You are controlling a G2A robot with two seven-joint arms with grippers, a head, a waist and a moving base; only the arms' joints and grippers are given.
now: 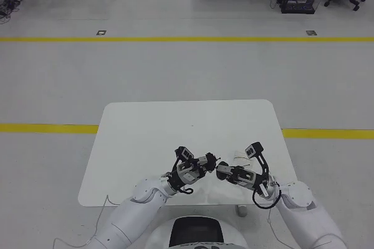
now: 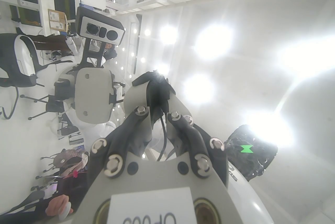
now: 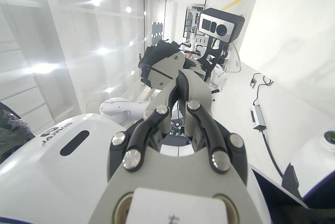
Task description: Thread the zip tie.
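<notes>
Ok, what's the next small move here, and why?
Probably draw the right tool slightly away from the left tool to pull the zip tie: both look shut and meet tip to tip above the table, yet the zip tie is too thin to confirm it's threaded.

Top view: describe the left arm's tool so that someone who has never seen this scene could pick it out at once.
Start at the white table; over its near edge two arms meet almost tip to tip. The left tool is the one on the robot's own left, its tip lying slightly farther from the robot than that of the right tool.
</notes>
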